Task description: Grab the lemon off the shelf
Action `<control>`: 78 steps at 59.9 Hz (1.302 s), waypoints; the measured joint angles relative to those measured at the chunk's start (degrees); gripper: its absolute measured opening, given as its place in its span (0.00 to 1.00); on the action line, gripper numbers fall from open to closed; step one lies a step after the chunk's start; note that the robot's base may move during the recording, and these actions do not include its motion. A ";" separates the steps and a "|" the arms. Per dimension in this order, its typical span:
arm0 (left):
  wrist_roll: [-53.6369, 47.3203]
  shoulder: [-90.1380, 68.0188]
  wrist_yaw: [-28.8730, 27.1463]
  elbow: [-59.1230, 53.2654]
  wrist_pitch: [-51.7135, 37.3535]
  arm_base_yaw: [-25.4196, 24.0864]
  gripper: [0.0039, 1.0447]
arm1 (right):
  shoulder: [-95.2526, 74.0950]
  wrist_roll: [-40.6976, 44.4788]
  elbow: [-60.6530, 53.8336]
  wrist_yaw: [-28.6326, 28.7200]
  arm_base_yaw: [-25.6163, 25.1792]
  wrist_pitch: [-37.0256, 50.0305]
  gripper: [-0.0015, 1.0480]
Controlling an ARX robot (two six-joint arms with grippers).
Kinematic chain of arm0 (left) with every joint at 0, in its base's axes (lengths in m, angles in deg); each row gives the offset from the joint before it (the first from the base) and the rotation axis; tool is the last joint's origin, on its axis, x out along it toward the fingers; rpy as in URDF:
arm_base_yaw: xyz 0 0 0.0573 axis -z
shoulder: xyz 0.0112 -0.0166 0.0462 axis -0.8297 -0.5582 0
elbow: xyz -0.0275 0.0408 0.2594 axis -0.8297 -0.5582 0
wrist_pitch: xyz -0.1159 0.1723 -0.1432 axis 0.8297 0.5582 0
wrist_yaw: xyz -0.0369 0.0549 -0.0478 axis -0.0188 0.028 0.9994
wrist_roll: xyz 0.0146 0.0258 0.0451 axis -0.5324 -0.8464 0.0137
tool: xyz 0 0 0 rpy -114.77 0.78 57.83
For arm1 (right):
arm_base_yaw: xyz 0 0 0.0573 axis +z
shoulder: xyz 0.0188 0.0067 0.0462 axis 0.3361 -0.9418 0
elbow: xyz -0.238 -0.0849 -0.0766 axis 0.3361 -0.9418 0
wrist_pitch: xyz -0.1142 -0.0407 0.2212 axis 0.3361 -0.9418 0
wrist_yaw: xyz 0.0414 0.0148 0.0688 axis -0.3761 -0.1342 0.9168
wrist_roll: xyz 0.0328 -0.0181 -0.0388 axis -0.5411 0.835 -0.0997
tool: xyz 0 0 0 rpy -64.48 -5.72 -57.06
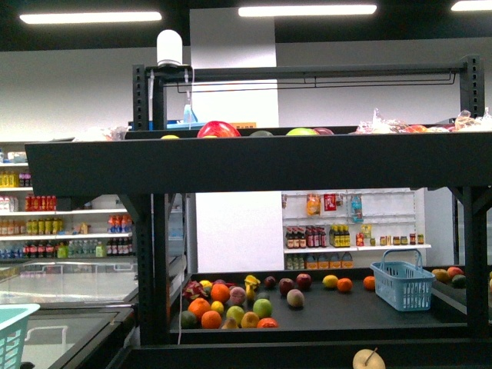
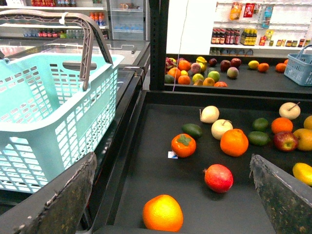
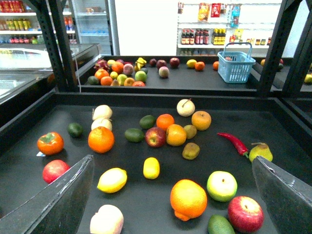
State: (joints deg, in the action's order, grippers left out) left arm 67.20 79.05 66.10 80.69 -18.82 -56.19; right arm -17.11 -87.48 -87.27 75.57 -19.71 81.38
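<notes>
The lemon [image 3: 112, 180] is a bright-yellow fruit with pointed ends, lying on the dark tray of the shelf [image 3: 146, 99]. My right gripper [image 3: 172, 163] hangs open above the tray's near part; the lemon lies just inside its one finger [image 3: 58, 200], untouched. In the left wrist view the lemon [image 2: 303, 173] shows at the frame's edge, beyond one finger [image 2: 280, 195] of my open left gripper [image 2: 172, 163], which holds nothing. The front view shows the black shelf frame [image 1: 254, 163] but neither gripper.
Around the lemon lie a small yellow oblong fruit [image 3: 151, 167], a large orange [image 3: 188, 199], a pale fruit [image 3: 107, 220], a red fruit [image 3: 54, 170] and a green-white apple [image 3: 222, 185]. A teal basket [image 2: 48, 112] stands beside the tray. A blue basket [image 3: 236, 63] sits on a farther tray.
</notes>
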 joint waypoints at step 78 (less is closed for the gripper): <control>68.26 -92.52 33.75 58.97 -24.33 -33.66 0.92 | 0.00 0.00 0.00 0.00 0.00 -0.02 0.93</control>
State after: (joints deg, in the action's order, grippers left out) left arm 135.46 -13.47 99.85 139.66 -43.15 -89.85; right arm -17.11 -87.48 -87.27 75.57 -19.71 81.35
